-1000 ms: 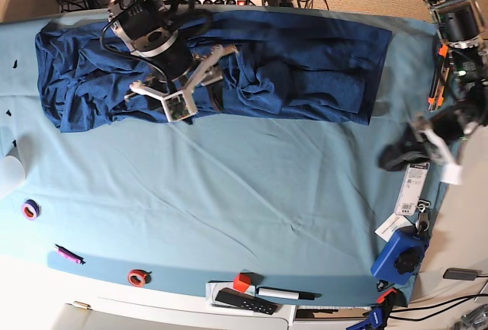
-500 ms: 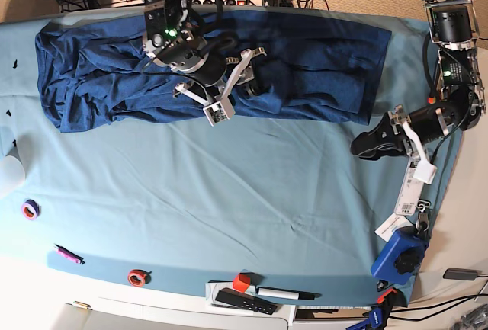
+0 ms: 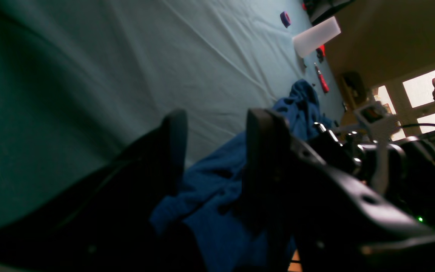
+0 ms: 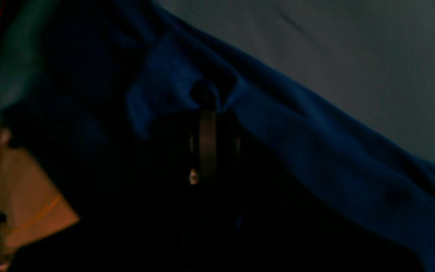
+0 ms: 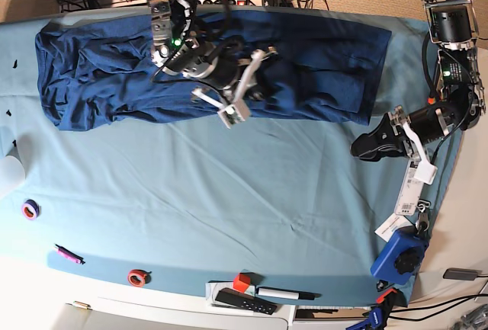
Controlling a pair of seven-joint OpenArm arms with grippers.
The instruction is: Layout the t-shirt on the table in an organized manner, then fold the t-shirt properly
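Lying bunched in a long band along the far edge of the tabletop [image 5: 229, 216]: the t-shirt [image 5: 320, 71], navy, not yet spread flat. Right claw [image 4: 206, 100] is pinching a fold of it near the middle, jaws closed on cloth. Left claw [image 3: 212, 151] is hovering low beside the shirt's end, jaws parted, holding nothing. Step in hand: layout. Next move probably calls for drawing the gripped fabric outward.

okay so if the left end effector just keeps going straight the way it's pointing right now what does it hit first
Most likely the t-shirt. In the left wrist view the open left end effector frames its nearest blue edge between the fingers, with the right arm behind. Depth is unclear, so it may brush the table cloth first.
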